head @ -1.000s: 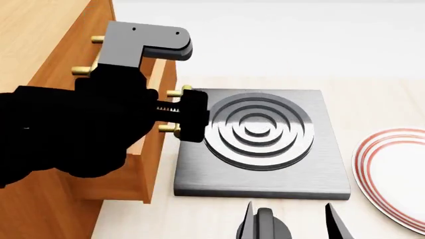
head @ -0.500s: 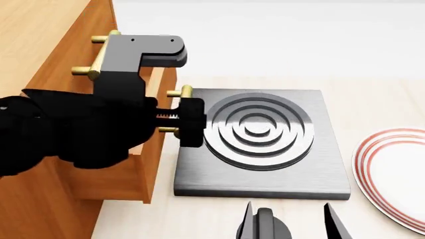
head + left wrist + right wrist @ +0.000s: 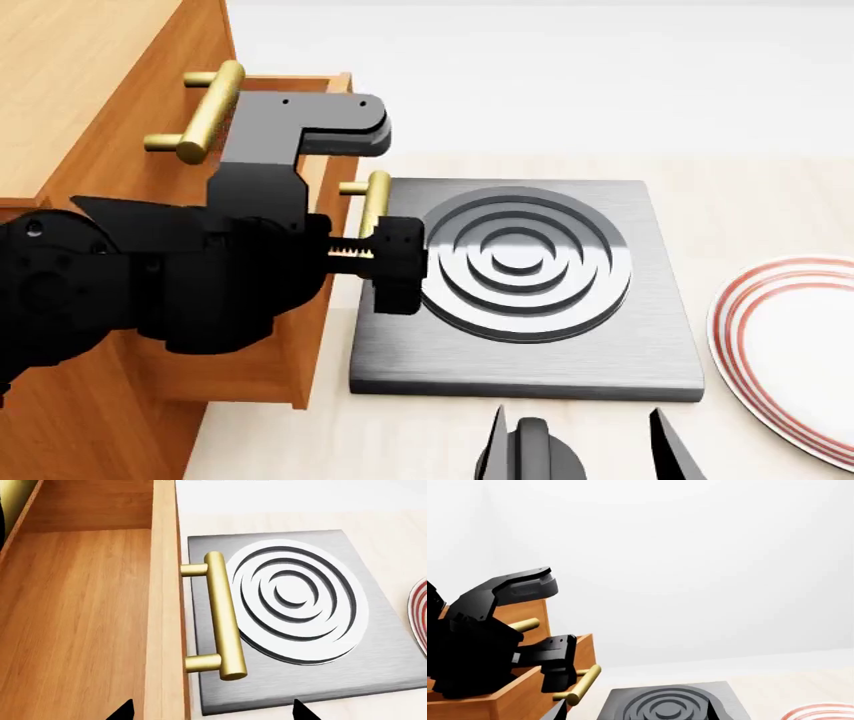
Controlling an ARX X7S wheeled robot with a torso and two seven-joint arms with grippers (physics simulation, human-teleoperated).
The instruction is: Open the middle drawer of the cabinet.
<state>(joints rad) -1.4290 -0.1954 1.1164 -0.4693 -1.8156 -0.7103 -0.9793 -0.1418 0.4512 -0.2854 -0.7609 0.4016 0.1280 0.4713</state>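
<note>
The orange-brown cabinet (image 3: 94, 60) fills the left of the head view. Its middle drawer (image 3: 310, 360) stands pulled out over the table, and the left wrist view shows its bare wooden inside (image 3: 73, 620). The drawer's brass bar handle (image 3: 223, 615) faces the stove plate. My left gripper (image 3: 350, 252) is over the drawer front, open. Its two fingertips (image 3: 300, 712) straddle the front panel and handle, the inner one pressing the panel outward. The top drawer's handle (image 3: 207, 110) shows above the left arm. My right gripper (image 3: 587, 450) is open and holds nothing at the near edge.
A grey stove plate (image 3: 527, 290) with raised rings lies right beside the open drawer front. A white plate with red rings (image 3: 787, 350) sits at the right edge. The bottom drawer is hidden behind my left arm.
My left arm has shifted down and back, uncovering the top drawer's handle. Its finger has slid lower beside the middle handle. The drawer stays pulled out and the right arm is still.
</note>
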